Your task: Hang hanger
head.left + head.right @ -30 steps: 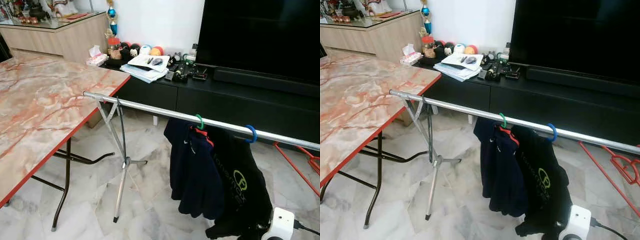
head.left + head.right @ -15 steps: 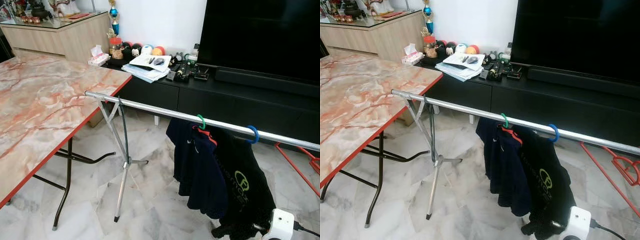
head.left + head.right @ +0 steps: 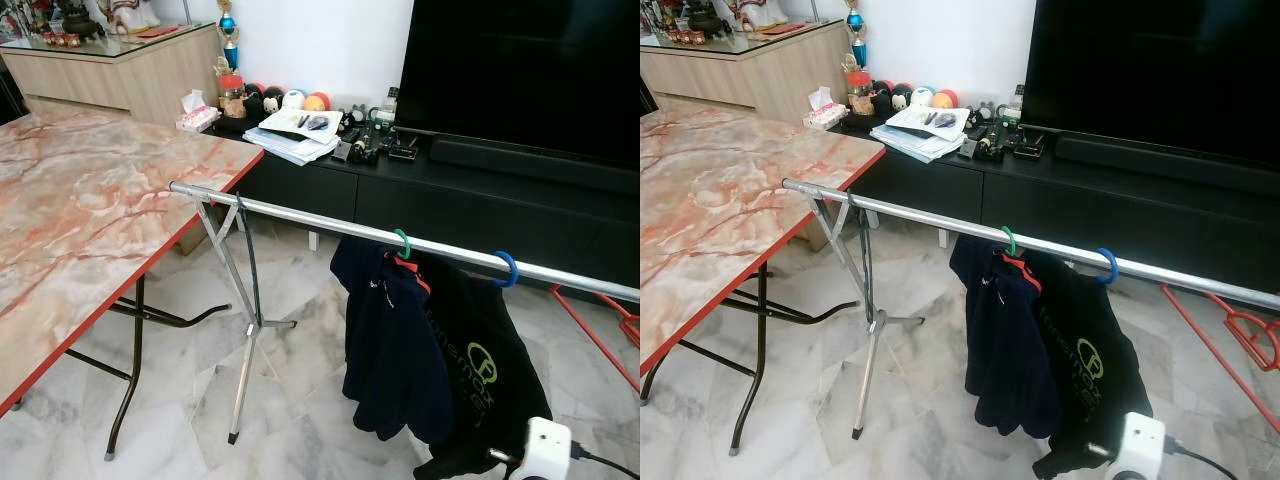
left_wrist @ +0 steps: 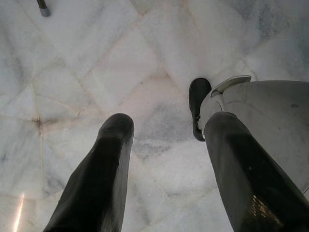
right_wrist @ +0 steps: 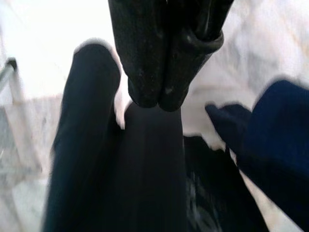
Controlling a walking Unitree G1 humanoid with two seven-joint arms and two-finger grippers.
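A silver rail [image 3: 300, 213] runs across the room on a folding stand. Two hangers hang from it. One has a green hook [image 3: 401, 243] and carries a navy garment [image 3: 390, 350]. The other has a blue hook [image 3: 506, 268] and carries a black shirt [image 3: 480, 370] with a green logo. My right gripper [image 5: 149, 99] is shut, low at the black shirt's hem, its white wrist [image 3: 545, 450] at the bottom right. Whether cloth is pinched I cannot tell. My left gripper [image 4: 166, 125] hangs open over the marble floor beside my foot [image 4: 198, 104].
A marble-topped folding table [image 3: 80, 210] fills the left. The rail's stand leg [image 3: 245, 330] is beside it. Behind the rail are a black console [image 3: 480, 200] with clutter and a large TV [image 3: 520, 70]. A red frame [image 3: 590, 330] lies low at the right.
The view shifted a little. My right wrist has moved slightly left by the black shirt's hem, and the hanging garments have swayed. Both hangers stay on the rail.
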